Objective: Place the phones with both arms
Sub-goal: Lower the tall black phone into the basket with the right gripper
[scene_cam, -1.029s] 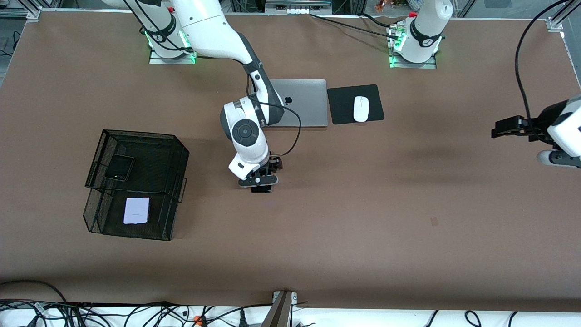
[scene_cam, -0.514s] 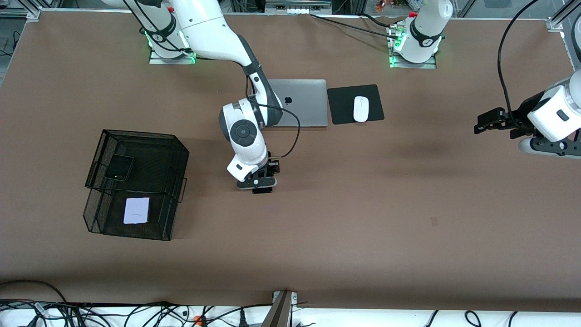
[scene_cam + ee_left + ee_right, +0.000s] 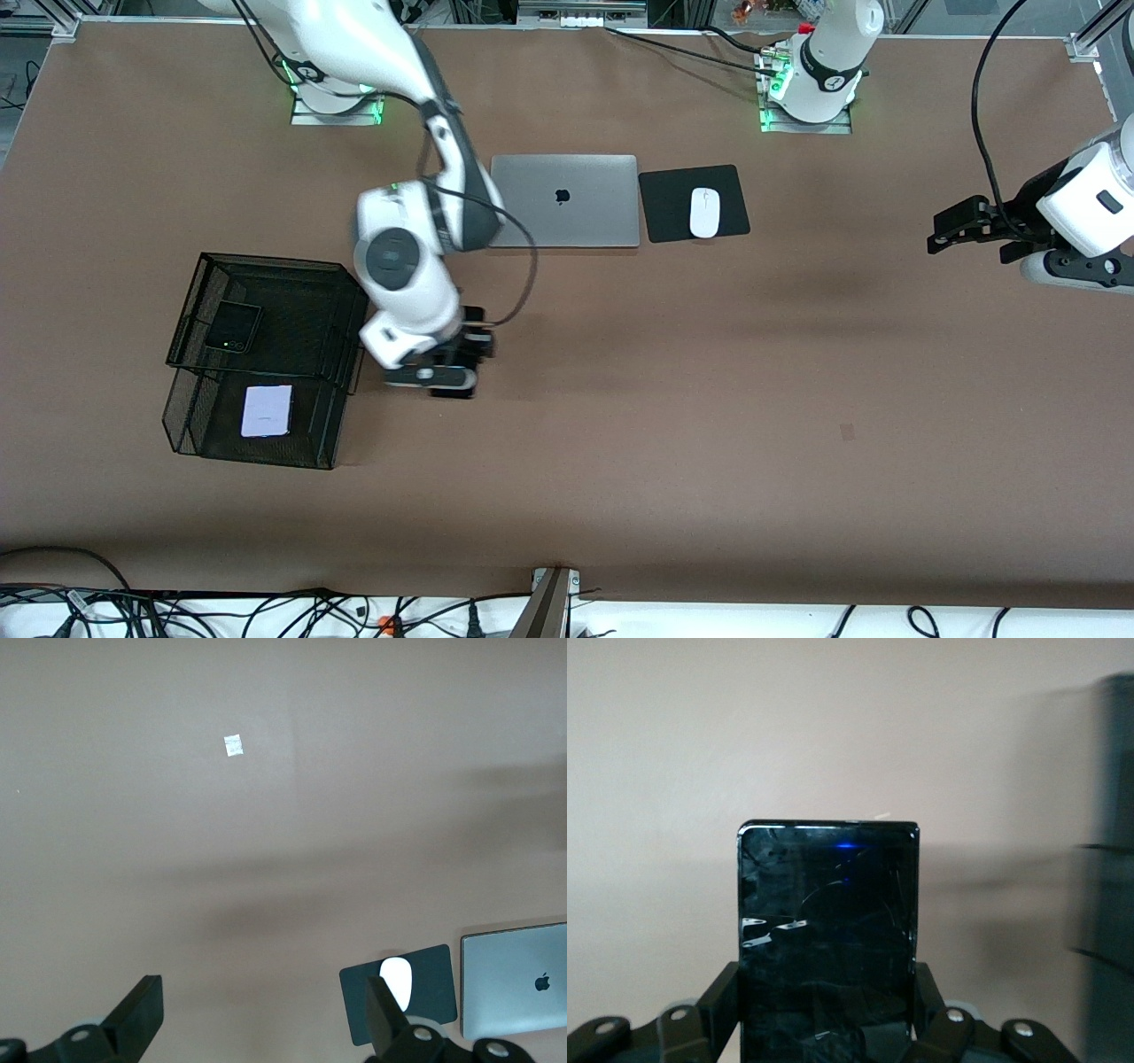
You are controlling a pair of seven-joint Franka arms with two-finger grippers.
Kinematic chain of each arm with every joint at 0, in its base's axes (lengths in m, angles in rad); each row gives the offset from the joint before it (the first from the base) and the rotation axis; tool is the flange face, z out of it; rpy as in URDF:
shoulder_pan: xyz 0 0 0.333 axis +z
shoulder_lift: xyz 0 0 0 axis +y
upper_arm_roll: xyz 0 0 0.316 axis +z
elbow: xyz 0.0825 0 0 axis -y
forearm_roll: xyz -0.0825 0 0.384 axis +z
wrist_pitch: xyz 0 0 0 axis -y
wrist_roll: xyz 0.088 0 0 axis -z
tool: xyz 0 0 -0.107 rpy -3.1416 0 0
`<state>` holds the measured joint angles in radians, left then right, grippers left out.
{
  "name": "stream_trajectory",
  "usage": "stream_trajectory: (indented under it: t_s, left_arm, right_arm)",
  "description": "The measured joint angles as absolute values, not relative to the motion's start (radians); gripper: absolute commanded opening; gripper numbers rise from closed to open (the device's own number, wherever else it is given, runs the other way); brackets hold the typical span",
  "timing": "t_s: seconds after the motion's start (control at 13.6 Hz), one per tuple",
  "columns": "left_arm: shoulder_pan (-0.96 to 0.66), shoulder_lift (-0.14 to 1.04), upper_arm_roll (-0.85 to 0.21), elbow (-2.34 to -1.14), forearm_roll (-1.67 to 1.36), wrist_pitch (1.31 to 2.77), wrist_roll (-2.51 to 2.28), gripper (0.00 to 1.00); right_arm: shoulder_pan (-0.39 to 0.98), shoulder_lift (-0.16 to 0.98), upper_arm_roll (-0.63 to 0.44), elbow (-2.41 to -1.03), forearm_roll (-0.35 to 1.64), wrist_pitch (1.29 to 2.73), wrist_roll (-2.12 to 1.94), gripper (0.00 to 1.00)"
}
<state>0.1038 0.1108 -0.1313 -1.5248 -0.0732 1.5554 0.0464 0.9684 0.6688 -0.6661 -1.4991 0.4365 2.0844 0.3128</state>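
My right gripper (image 3: 450, 383) (image 3: 828, 997) is shut on the long slim black phone (image 3: 828, 921), whose cracked glossy face sticks out past the fingers (image 3: 716, 994). It hangs over bare table just beside the black mesh basket (image 3: 266, 263). The small black phone (image 3: 233, 327) lies in the basket's upper tier. The pale lavender-white phone (image 3: 267, 411) lies in the lower tier. My left gripper (image 3: 944, 232) (image 3: 261, 1019) is open and holds nothing, above the table at the left arm's end.
A shut silver laptop (image 3: 576, 199) lies near the robots' bases, with a white mouse (image 3: 705, 213) on a black pad (image 3: 664, 208) beside it. The basket's dark mesh (image 3: 1112, 868) shows at the edge of the right wrist view. Cables run along the table's near edge.
My right gripper has closed on the long black phone and carried it from mid-table toward the basket. My left arm has shifted a little toward the robots' bases, still open.
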Motion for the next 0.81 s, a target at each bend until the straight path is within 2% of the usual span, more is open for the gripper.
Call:
stream_trajectory:
  t_s: [0.15,0.37,0.59,0.81]
  left_arm:
    - [0.102,0.109,-0.13,-1.525,-0.073,1.555,0.046,1.0]
    - [0.102,0.108,-0.129,-1.525,-0.073,1.554,0.045,1.0]
    - [0.103,0.108,-0.123,-1.525,-0.073,1.554,0.044,1.0]
    - [0.113,0.108,-0.115,-1.525,-0.073,1.554,0.044,1.0]
  right_arm:
    - [0.963,0.597,-0.763,-1.504,0.433,1.95,0.243,0.0]
    - [0.958,0.573,-0.894,-1.533,0.433,1.809,0.115,0.0]
    - [0.962,0.551,-0.947,-1.645,0.424,1.808,0.058,0.0]
    - [1.022,0.523,-0.983,-1.789,0.411,1.913,0.053,0.0]
